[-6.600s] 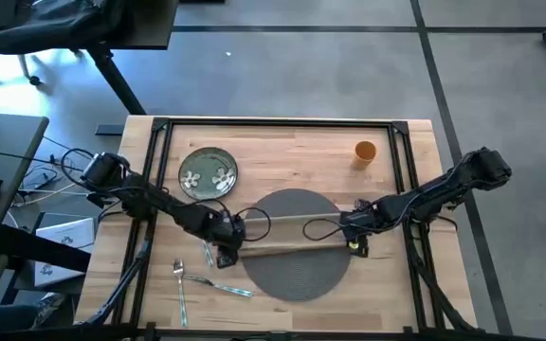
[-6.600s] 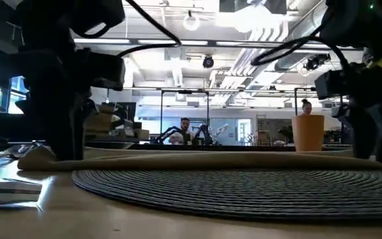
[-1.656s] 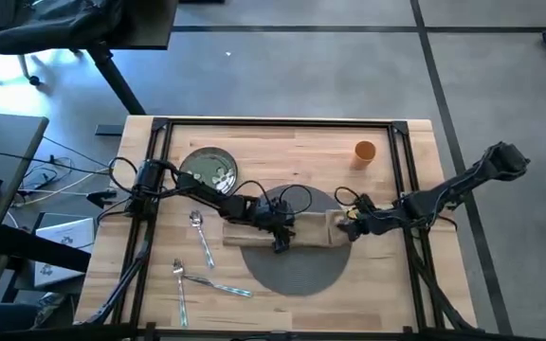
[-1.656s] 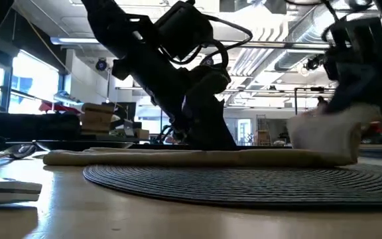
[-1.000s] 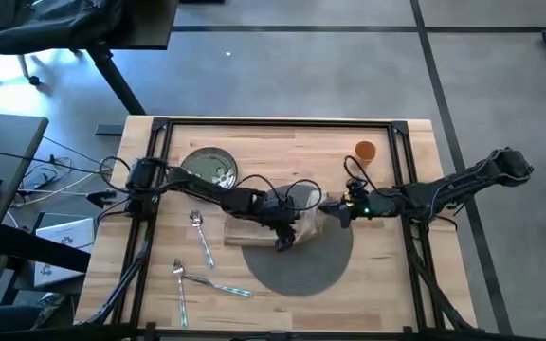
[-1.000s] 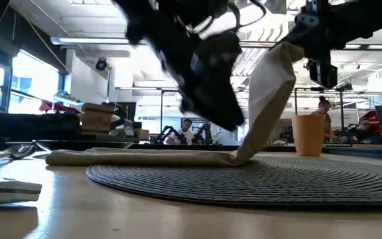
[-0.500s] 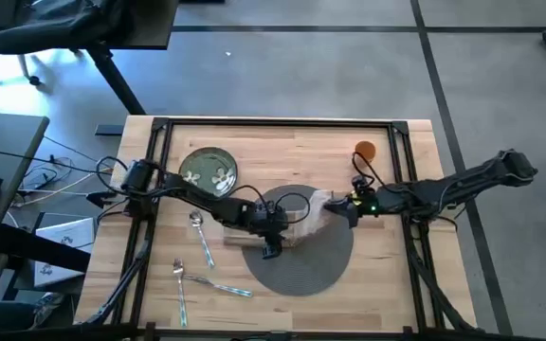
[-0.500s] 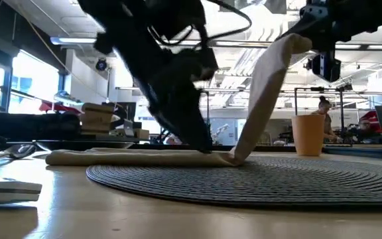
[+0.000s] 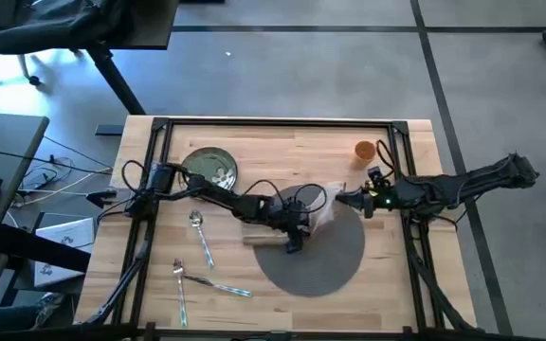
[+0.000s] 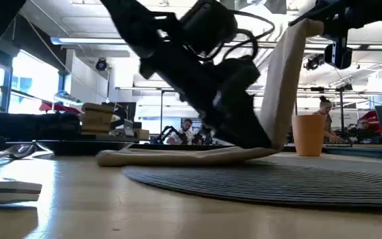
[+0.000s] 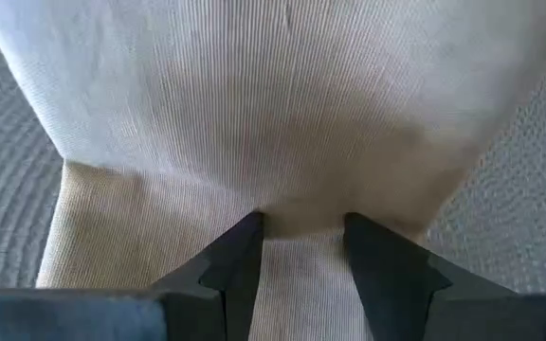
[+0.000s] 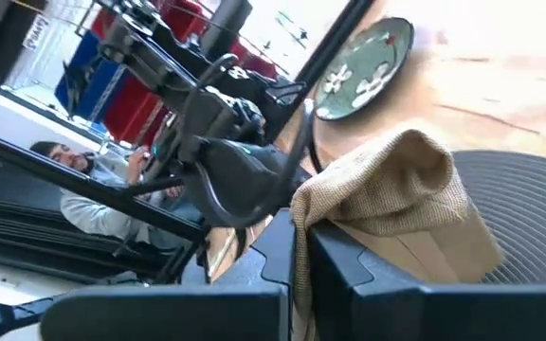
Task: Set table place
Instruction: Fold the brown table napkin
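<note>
Beige napkin [image 9: 282,227]: cloth lies partly on the left side of the grey woven mat [image 9: 325,260] and partly on the bare table [image 9: 282,152]; its right end is lifted off the mat and hangs up in a steep fold, clear in the low view.
Right gripper [image 9: 337,200]: reaches in from the right, above the mat's upper edge, with its fingers pinched tight on the raised napkin end [image 12: 387,185]; the cloth sits squeezed between the two dark fingers in the right wrist view.
Left gripper [image 9: 294,242]: stretched across from the left, pressing down on the flat part of the napkin at the foot of its raised fold; its fingertips [image 11: 245,246] stand slightly apart with cloth between them, so it looks released rather than clamped, though the view is too close to be sure.
Green floral plate [image 9: 208,171]: upper left of the table, well apart from the mat.
Orange cup [image 9: 365,151]: upright near the far right corner, just beyond the right arm.
Spoon [image 9: 199,235]: on the wood left of the mat.
Fork [image 9: 180,289]: near the front left edge, with another piece of cutlery [image 9: 218,284] just beside it.
Person [image 12: 93,194]: seated in the room beyond, seen in the right wrist view.
</note>
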